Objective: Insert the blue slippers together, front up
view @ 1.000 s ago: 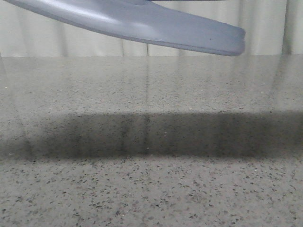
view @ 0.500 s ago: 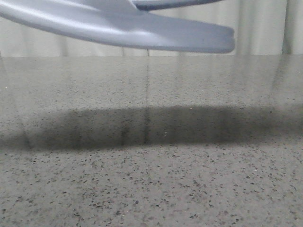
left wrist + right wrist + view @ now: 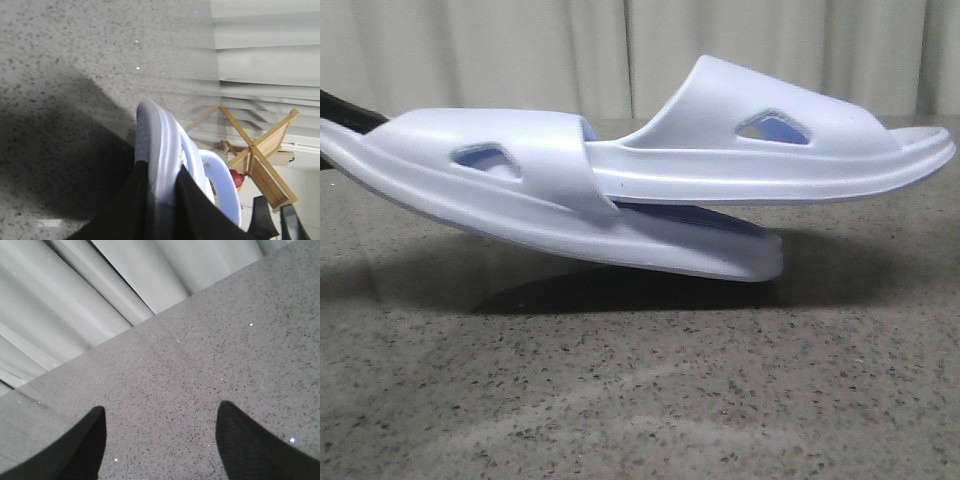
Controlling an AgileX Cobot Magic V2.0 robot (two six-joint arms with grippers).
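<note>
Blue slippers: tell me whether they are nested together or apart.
Nested. In the front view one of the blue slippers passes under the other's strap, both footbeds upward. The left hand grips one end; they are above the table.

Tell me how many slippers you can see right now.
2. Lower slipper on the left, tilted above the table; upper slipper slotted through its strap, reaching right. Left gripper clamps them.
</note>
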